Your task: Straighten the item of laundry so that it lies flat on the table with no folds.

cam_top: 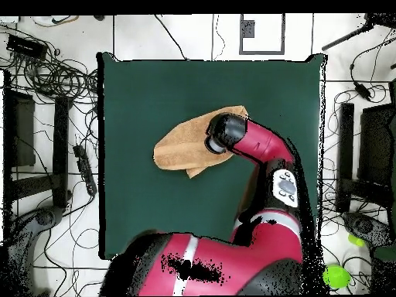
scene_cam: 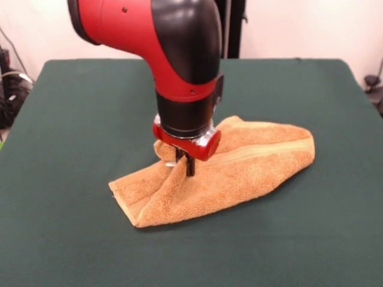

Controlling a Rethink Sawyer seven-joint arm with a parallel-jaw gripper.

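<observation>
Progress looks partial at best: the small tan-orange terry towel point(scene_cam: 239, 164) lies near the middle of the broad bench draped in dark green cloth point(scene_cam: 72, 119), bunched into a long wedge rather than spread square. One flap is doubled over along its length, a raised ridge runs under the tool, and a woven band shows as a paler line across the upper layer. The red and black arm's gripper point(scene_cam: 184, 162) comes straight down onto that ridge; its dark jaws appear pinched together on a peak of towel, though the fabric hides their tips, so this is a judgement. Unfolding the doubled layer and smoothing the ridge are left to do. The pile is thick, looped and soft, likely to drag on the matte cloth beneath. From overhead the towel point(cam_top: 182, 147) shows beside the arm's wrist.
</observation>
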